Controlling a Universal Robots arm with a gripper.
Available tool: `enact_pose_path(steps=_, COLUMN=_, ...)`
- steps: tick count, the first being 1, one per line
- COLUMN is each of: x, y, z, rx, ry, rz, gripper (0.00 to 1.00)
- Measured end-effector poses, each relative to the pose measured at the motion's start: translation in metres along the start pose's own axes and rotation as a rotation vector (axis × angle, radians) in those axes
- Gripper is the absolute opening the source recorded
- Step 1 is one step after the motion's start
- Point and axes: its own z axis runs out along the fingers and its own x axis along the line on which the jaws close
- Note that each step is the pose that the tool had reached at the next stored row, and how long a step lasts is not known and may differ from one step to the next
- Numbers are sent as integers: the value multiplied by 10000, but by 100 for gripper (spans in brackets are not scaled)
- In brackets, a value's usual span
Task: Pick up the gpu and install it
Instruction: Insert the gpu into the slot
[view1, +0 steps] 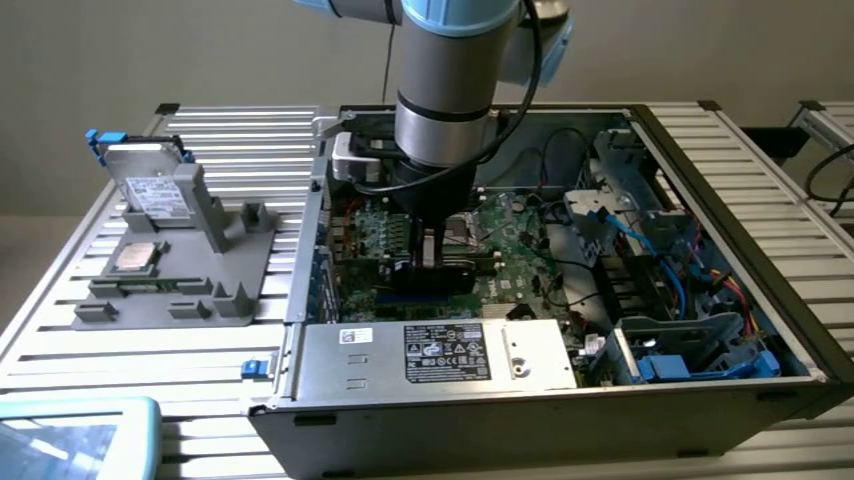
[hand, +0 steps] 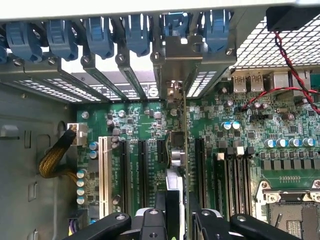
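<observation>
Pincer (hand: 174, 222), wrist view: two black fingers closed partway on the gpu (hand: 176, 150), one each side of the card; grip firm, jaws well short of full width.

Gpu, wrist view: held upright and seen edge-on. Thin green board edge, dark cooler parts on one face, silver bracket (hand: 182, 52) at the far end. The bracket stands at the rear wall of the case, between blue clips (hand: 135, 30). The card runs over the motherboard (hand: 135, 120) among the long black slots (hand: 142, 170), beside a white slot (hand: 103, 170). Whether its lower edge is seated cannot be told.

Step in hand, judged: lowering the card into its slot. It goes well if the card is kept plumb, the edge is lined up along the full slot, the bracket is guided into its open bay, and pressure comes straight down and evenly. Any tilt would likely bind one end. Red and black wires (hand: 290, 70) lie well apart from the path.

Arm (view1: 447, 90), exterior view: reaches down into the open case (view1: 747, 250). Pincer (view1: 441, 235) low over the board, with the gpu (view1: 430, 275) showing as a black block under it. Power supply (view1: 441, 350), silver and labelled, lies nearer the camera.

Desk (view1: 214, 130), exterior view's left: grey fixture (view1: 174, 300) carrying a drive (view1: 150, 190) and a chip (view1: 138, 257), untouched.
</observation>
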Motion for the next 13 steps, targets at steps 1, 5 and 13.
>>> enact_pose_path(steps=1, x=-4, y=0, z=0, rx=1, ry=0, rz=-8, gripper=27)
enact_pose_path(steps=5, x=-5, y=0, z=0, rx=1, ry=3, rz=-9, gripper=27)
enact_pose_path(steps=13, x=-17, y=9, z=0, rx=2, ry=4, rz=-20, gripper=27)
